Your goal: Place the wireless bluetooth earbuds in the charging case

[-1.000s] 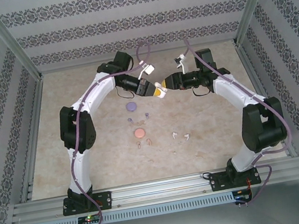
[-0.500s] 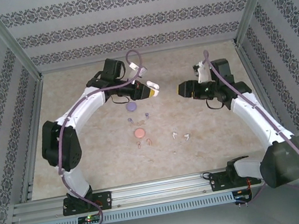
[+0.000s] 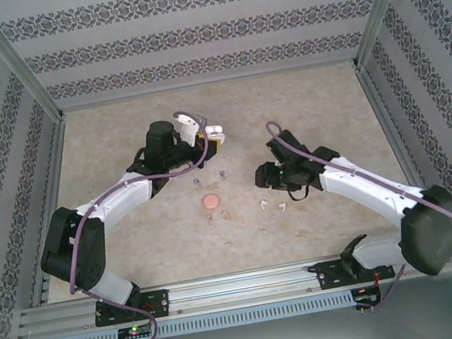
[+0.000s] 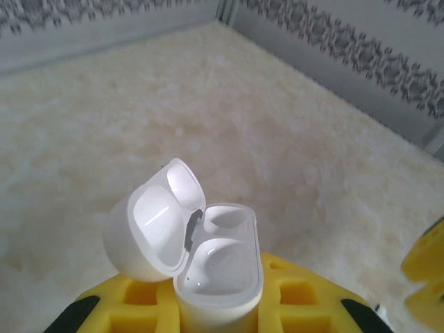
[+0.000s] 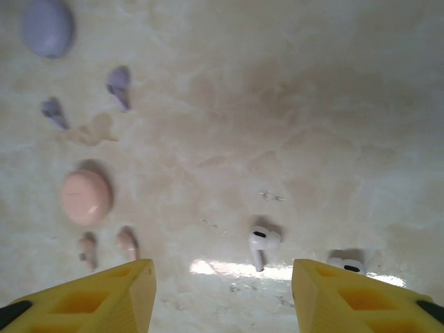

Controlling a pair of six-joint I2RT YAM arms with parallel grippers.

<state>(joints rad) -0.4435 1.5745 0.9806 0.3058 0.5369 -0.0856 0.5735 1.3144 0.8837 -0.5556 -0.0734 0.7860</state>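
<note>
Marbled tabletop (image 5: 291,104) bears tiny stemmed earbuds (image 5: 261,243); left jaws clamp open white case (image 4: 220,270), right jaws gape empty.

The left fingers (image 3: 216,140) hold a white case (image 3: 214,128). The right fingers (image 3: 260,179) hover near white earbuds (image 3: 263,204) on the counter (image 3: 319,103).
</note>
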